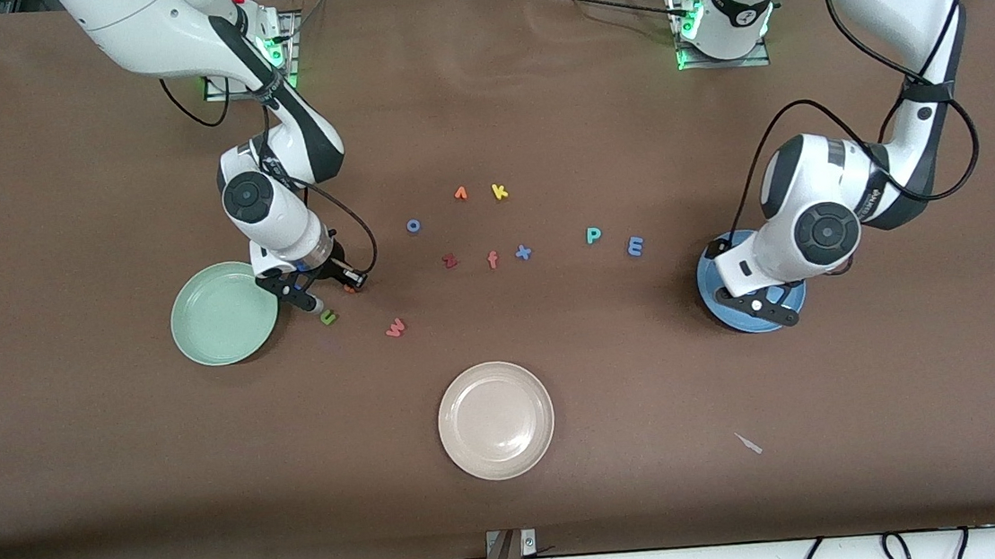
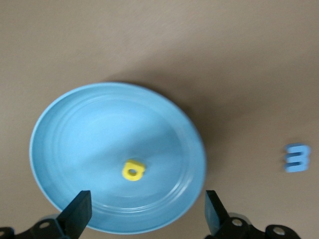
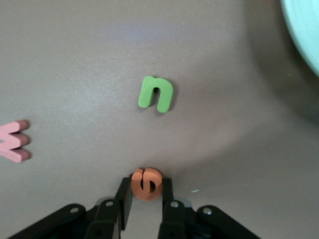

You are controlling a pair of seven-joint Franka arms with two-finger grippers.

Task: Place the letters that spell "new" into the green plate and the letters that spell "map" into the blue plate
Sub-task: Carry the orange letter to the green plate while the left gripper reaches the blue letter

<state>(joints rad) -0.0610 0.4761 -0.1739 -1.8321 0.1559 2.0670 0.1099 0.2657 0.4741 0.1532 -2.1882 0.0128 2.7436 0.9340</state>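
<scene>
My right gripper (image 3: 146,188) is shut on the orange e (image 3: 146,184), low over the table beside the green plate (image 1: 224,313). The green n (image 3: 156,93) and the salmon w (image 1: 395,328) lie on the table close by, the w nearer the front camera. My left gripper (image 2: 144,214) hangs open over the blue plate (image 2: 99,129) with nothing between its fingers. The yellow a (image 2: 133,170) lies in that plate. The blue m (image 1: 635,247) and the teal p (image 1: 593,235) lie on the table beside the blue plate, toward the middle.
A beige plate (image 1: 496,419) sits near the front edge. Loose letters lie mid-table: dark red z (image 1: 450,261), orange-red f (image 1: 492,260), blue x (image 1: 523,252), blue o (image 1: 413,226), yellow k (image 1: 500,192). A small white scrap (image 1: 749,443) lies near the front.
</scene>
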